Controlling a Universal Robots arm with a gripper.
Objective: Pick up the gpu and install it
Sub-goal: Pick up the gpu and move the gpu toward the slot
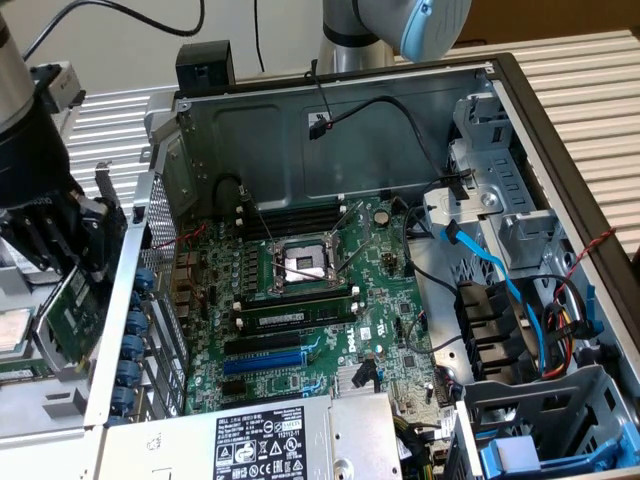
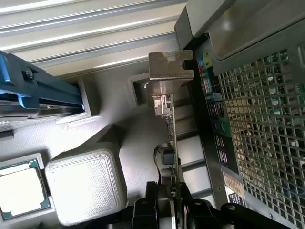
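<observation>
1. End effector (image 1: pixel 62 258) – closed on the gpu. In the wrist view its fingers (image 2: pixel 143 210) clamp the card's two flat faces.
2. Gpu (image 1: pixel 75 315) – held outside the case (image 1: pixel 280 130), just beside its perforated rear wall, on the exterior view's left. It is tilted, with the green board face showing. In the wrist view it stands edge-on, with the bracket (image 2: pixel 169 67) at the end away from the grip. This hold probably keeps the bracket and connector edge free for seating.
3. Case: open, lying on its side on the bench (image 1: pixel 590 70), so the motherboard (image 1: pixel 300 290) faces up for access from above.
4. Blue slots (image 1: pixel 262 362): on the motherboard near the power supply (image 1: pixel 260 445), with no card in them. I judge the install not yet done.
5. Tray (image 2: pixel 86 186): white, under the held card. A cpu (image 2: pixel 19 191) sits in a recess beside the raised block, apparently as a parts holder.
</observation>
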